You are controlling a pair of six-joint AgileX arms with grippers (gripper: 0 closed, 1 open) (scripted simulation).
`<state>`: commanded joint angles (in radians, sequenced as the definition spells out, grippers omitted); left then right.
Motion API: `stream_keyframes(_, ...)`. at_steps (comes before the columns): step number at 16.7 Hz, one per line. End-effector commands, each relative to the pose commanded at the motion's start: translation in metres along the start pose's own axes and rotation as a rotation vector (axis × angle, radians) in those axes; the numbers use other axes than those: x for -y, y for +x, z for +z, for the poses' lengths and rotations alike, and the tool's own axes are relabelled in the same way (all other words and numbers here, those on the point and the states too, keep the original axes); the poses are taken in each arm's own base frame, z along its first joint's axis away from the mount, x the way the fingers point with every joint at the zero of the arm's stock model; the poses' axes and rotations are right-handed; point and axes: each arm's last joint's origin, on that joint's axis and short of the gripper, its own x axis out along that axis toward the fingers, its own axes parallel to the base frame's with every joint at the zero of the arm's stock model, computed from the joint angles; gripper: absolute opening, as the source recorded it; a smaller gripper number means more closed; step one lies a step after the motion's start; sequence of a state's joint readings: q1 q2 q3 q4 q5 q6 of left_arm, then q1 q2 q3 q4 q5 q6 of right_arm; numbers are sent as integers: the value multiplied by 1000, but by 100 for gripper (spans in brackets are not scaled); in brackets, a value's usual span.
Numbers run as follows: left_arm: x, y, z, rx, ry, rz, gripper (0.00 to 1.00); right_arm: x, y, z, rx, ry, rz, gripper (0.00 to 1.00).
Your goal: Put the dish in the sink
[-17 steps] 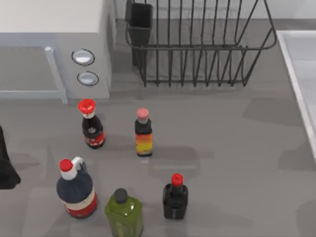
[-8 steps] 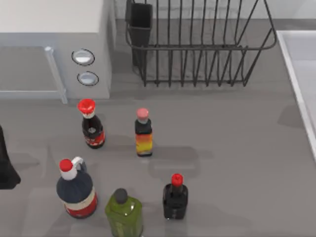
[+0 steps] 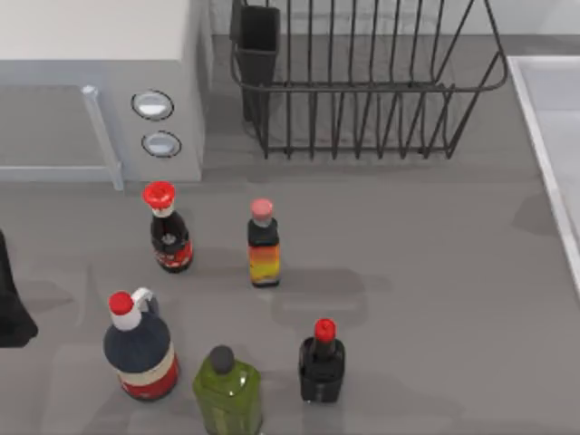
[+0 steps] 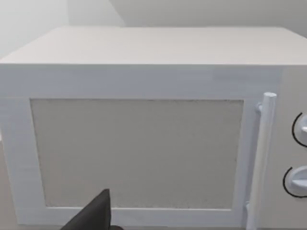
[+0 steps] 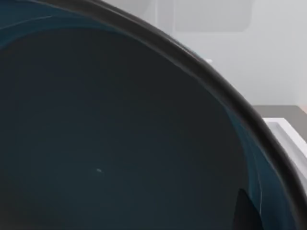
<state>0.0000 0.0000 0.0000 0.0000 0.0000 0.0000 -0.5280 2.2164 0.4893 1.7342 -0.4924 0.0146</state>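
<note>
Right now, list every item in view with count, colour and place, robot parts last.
dish: 1, dark blue, dark rim, close against right wrist camera
sink: 1, white, table's right edge
microwave: 1, white, back left
dish rack: 1, black wire, back centre
bottles: 5, front left; red-capped dark, pink-capped orange-labelled, red-capped jug, green, red-capped black
left gripper: 1, black, table's left edge, facing microwave

Five bottles [image 3: 264, 243], one microwave [image 3: 100, 82], one dish rack [image 3: 362, 82], one dish [image 5: 110, 143].
</note>
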Motion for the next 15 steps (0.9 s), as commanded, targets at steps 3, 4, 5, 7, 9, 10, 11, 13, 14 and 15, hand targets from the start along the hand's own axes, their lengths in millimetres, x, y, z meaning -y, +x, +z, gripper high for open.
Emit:
stream_keyframes(3, 0, 0, 0, 0, 0, 0, 100, 0, 0, 0, 0, 0, 0, 45)
stream_keyframes(4, 0, 0, 0, 0, 0, 0, 100, 0, 0, 0, 0, 0, 0, 53)
stream_keyframes(5, 0, 0, 0, 0, 0, 0, 100, 0, 0, 0, 0, 0, 0, 60)
stream_keyframes(7, 0, 0, 0, 0, 0, 0, 100, 0, 0, 0, 0, 0, 0, 75)
stream_keyframes(9, 0, 0, 0, 0, 0, 0, 100, 0, 0, 0, 0, 0, 0, 90)
stream_keyframes(10, 0, 0, 0, 0, 0, 0, 100, 0, 0, 0, 0, 0, 0, 98)
stream_keyframes(11, 0, 0, 0, 0, 0, 0, 100, 0, 0, 0, 0, 0, 0, 100)
stream_keyframes(13, 0, 0, 0, 0, 0, 0, 100, 0, 0, 0, 0, 0, 0, 100)
stream_keyframes(14, 0, 0, 0, 0, 0, 0, 100, 0, 0, 0, 0, 0, 0, 100)
stream_keyframes(15, 0, 0, 0, 0, 0, 0, 100, 0, 0, 0, 0, 0, 0, 100)
